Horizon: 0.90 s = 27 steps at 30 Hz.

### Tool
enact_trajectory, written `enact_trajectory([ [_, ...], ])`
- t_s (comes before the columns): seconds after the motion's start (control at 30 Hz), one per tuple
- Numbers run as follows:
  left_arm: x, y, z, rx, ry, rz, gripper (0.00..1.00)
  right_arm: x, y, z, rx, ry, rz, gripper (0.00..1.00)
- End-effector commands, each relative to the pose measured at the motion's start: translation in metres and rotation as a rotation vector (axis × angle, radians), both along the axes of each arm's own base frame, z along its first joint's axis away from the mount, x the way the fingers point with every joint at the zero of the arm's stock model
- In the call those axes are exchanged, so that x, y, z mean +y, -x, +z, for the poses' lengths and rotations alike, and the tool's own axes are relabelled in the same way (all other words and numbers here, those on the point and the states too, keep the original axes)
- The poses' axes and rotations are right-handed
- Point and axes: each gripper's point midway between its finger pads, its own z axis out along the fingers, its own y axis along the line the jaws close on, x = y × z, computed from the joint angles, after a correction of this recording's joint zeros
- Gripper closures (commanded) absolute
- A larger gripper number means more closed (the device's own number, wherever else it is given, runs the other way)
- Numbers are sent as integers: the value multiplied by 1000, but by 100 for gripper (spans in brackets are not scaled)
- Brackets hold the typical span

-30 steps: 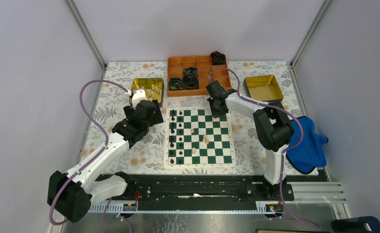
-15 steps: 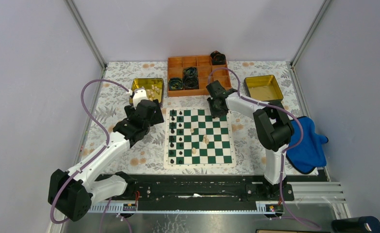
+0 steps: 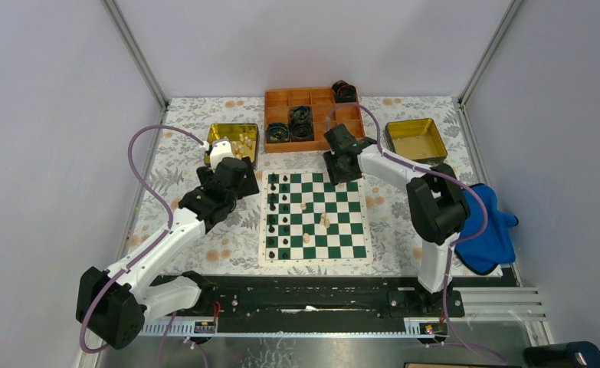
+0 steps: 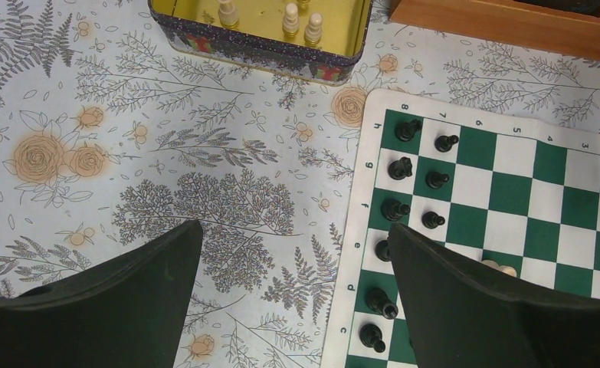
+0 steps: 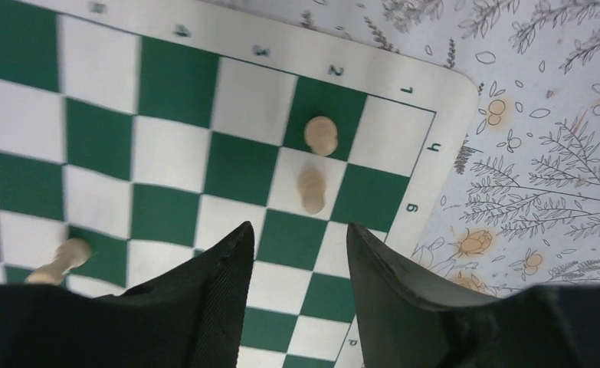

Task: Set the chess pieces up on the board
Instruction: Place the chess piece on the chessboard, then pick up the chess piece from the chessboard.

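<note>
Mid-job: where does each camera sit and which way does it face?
Top external: high behind the arm bases, looking down at the flat green-and-white chessboard; left arm and right arm show.
Left wrist: above the floral cloth, facing the black chess pieces and yellow-lined tin; open left gripper shows.
Right wrist: over the board's corner, facing two cream pawns; right gripper shows.
Shared: all show the board.

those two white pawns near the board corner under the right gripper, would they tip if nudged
Probably: the pawns stand tall on small round bases, so a side nudge likely topples one, and its round turned body may then roll. They look small, likely light for the right gripper. The flat board looks smooth, so one might slide first.
</note>
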Motion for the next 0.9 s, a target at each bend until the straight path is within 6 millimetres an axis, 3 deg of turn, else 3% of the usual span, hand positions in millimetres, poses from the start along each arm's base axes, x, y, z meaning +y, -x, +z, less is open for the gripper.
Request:
enact_trajectory([
  [0.0, -3, -10, 12, -61, 49, 19, 1, 31, 5, 63, -119, -43, 101, 43],
  [0.23, -4, -9, 13, -66, 67, 27, 1, 81, 43, 61, -64, -119, 269, 35],
  [0.4, -2, -6, 13, -65, 73, 32, 1, 105, 57, 52, -31, -160, 345, 28],
  [0.87, 2, -3, 16, -68, 57, 32, 1, 127, 62, 24, 30, -154, 396, 28],
])
